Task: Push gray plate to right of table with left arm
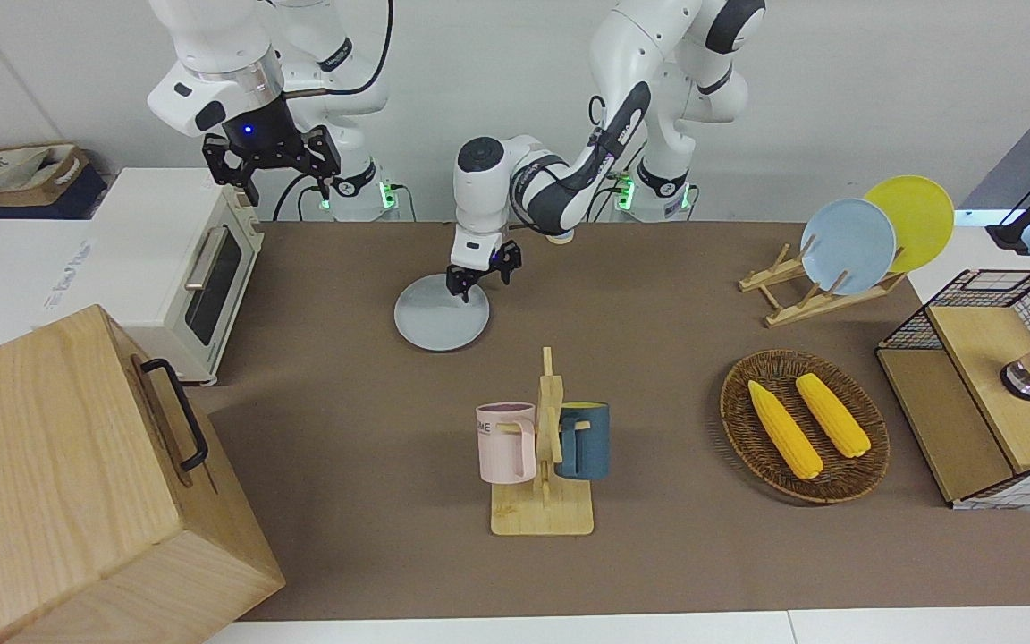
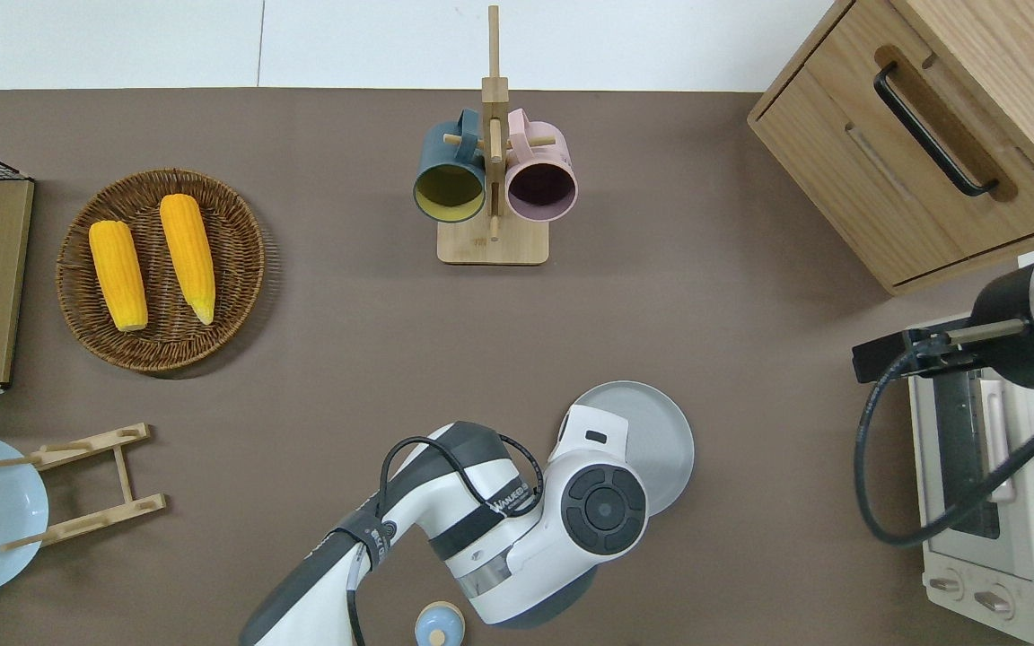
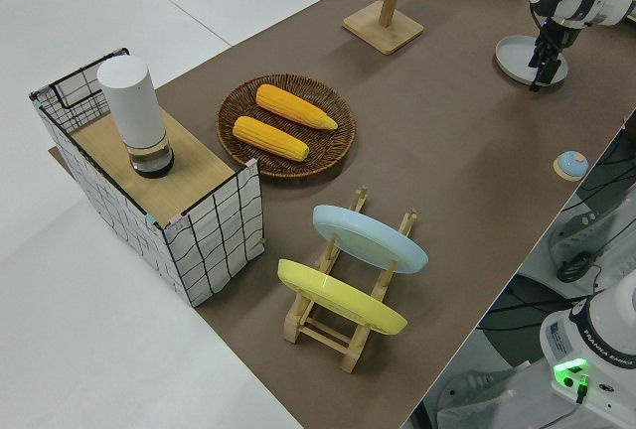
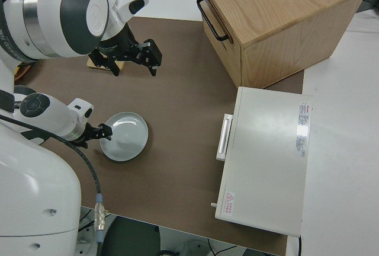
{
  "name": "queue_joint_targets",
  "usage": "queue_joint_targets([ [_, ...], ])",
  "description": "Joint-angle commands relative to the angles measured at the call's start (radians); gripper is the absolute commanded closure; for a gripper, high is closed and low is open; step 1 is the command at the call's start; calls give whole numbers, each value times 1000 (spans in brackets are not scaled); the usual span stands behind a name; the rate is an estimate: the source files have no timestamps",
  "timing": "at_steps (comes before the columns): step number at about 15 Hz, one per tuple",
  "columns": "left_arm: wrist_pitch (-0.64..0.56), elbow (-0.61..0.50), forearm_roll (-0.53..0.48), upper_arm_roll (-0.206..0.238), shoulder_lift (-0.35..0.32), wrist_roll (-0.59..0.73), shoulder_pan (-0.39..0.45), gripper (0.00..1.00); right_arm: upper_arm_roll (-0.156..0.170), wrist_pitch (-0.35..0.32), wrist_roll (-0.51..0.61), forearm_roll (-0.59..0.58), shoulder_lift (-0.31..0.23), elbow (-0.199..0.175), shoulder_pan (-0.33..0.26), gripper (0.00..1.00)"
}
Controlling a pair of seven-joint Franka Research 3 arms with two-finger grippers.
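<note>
The table [image 1: 658, 295] is crowded at both ends, which leaves its middle as the only open lane for sliding anything. A wooden cabinet [image 1: 77, 483] fills the corner at the right arm's end, farthest from the robots. A white toaster oven [image 1: 171, 268] stands just beside it, along the same end and nearer to the robots. That pair sets the limit on how far a push toward that end can run.

The left arm [image 1: 560, 179] reaches low across the table edge nearest the robots, its wrist turned down so the end effector [image 1: 477, 279] comes at the plate from above. The right arm is parked.

The gray plate [image 1: 441, 313] lies flat on the table, near the edge closest to the robots and roughly midway along it, well apart from the toaster oven. The mug rack [image 1: 544, 465] stands farther from the robots, clear of the plate's lane.

The end effector has its fingers spread and grips nothing. It sits over the plate's rim on the side toward the left arm's end; whether the fingertips touch the plate I cannot quite tell. That is the sensible side for nudging the plate toward the toaster oven.
</note>
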Motion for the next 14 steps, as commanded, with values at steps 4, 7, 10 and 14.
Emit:
queue_joint_targets([
  [4,-137,7,-37,4,-96,185,84,9,5,-12,-3,10,-8,0,-12,17],
  [7,-221,8,-95,5,-162,336,151,9,6,-12,-3,8,-8,0,-12,17],
  [10,-309,28,-138,11,-216,499,233,9,6,-12,-3,8,-8,1,-12,17],
  [14,-412,56,-170,14,-267,717,360,9,5,-12,-3,8,-8,0,-12,17],
])
